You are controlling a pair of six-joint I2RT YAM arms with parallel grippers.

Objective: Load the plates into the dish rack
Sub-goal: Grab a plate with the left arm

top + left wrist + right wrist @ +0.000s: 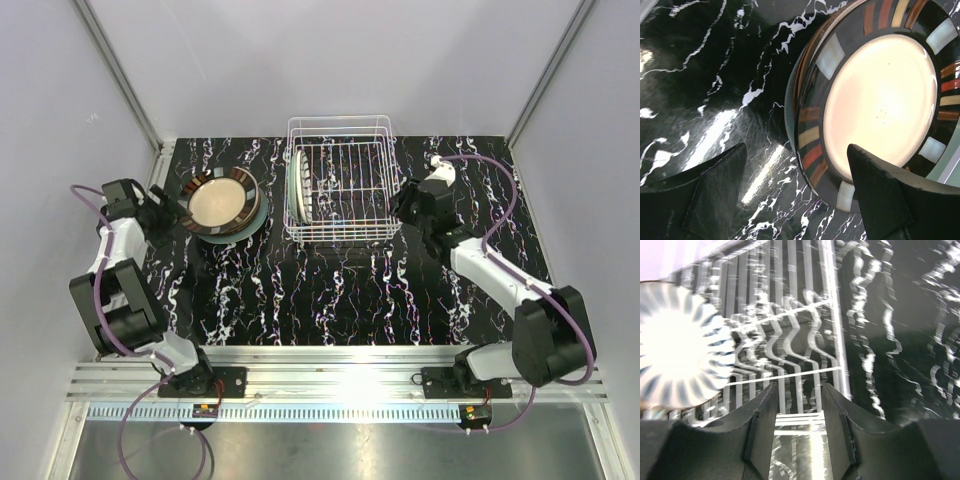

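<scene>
**Stack of plates** [222, 203]: lies flat, directly ahead of the left gripper [796, 147]. The top plate [880, 100] has a cream centre and a dark banded rim.
**Left gripper:** jaws wide and holding nothing. One finger is over the near rim, the other over bare table [715, 75], so the rim runs across the gap.
**Right gripper** [799, 387]: half-parted, with nothing seen clamped.
**Dish rack** [340, 236]: just ahead of the right gripper. One striped plate [680, 355] and a green one stand at the rack's far end.
**Nearer arm to stack:** left, by judgement.

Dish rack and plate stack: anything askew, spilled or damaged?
Nothing stands out. The plate stack lies flat left of the dish rack, lower plates slightly offset; two plates stand upright at the rack's left end. No spills or breakage visible.
</scene>
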